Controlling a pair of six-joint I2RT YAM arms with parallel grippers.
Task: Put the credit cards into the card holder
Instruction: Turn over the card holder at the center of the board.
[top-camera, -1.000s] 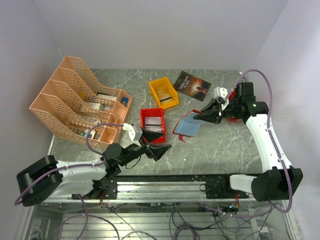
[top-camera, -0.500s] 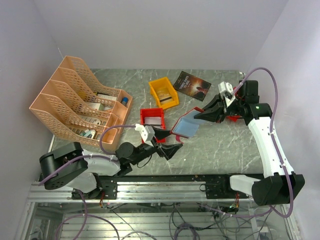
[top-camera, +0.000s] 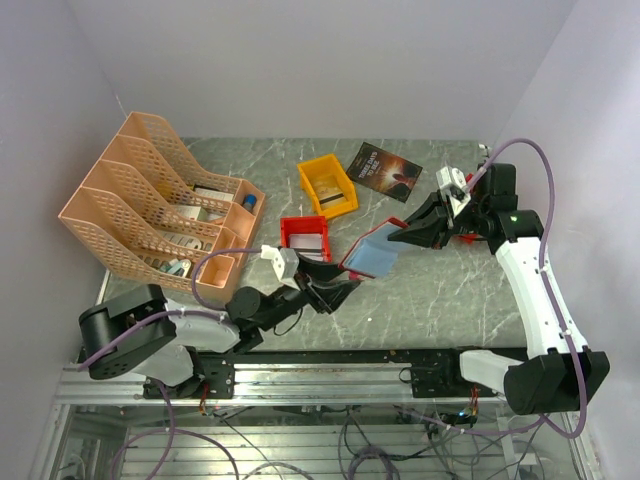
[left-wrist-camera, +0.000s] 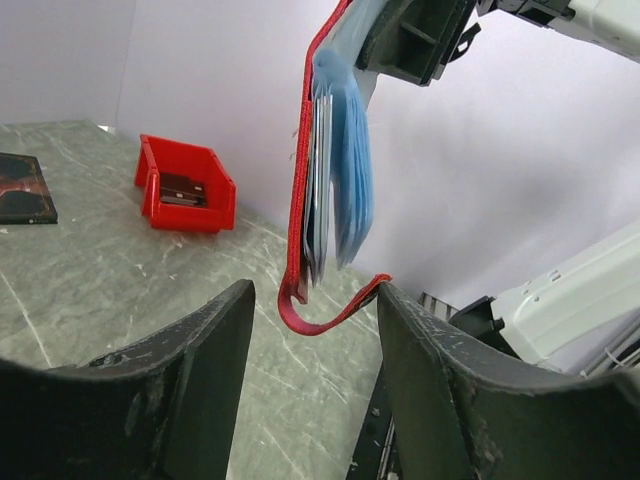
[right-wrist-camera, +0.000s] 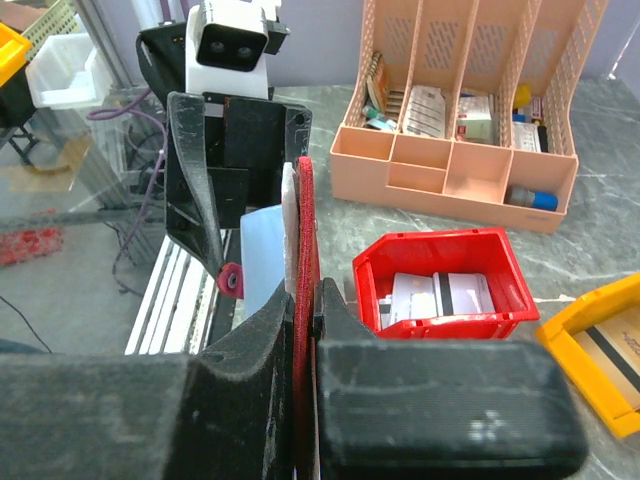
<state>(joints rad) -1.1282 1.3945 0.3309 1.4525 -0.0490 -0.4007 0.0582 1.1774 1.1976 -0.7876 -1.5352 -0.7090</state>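
My right gripper (top-camera: 402, 236) is shut on the dark-red card holder (top-camera: 370, 250) and holds it open and tilted above the table. In the right wrist view the jaws (right-wrist-camera: 305, 300) pinch its red cover (right-wrist-camera: 305, 215). In the left wrist view the holder (left-wrist-camera: 298, 190) hangs edge-on, with pale bluish pockets (left-wrist-camera: 352, 180) and pale card edges (left-wrist-camera: 319, 170) inside. Its snap tab (left-wrist-camera: 335, 311) touches my open, empty left gripper (left-wrist-camera: 312, 300), which sits just below the holder (top-camera: 336, 290). Whitish credit cards (right-wrist-camera: 445, 295) lie in a red bin (top-camera: 305, 238).
A yellow bin (top-camera: 328, 185) and a dark booklet (top-camera: 385, 170) lie at the back. A peach desk organizer (top-camera: 160, 210) stands at the left. A second red bin (left-wrist-camera: 185, 185) holding a dark item sits beyond the holder near the right arm.
My left gripper has moved slightly right, closer to the holder. My right gripper has lifted the holder slightly and kept its grip.
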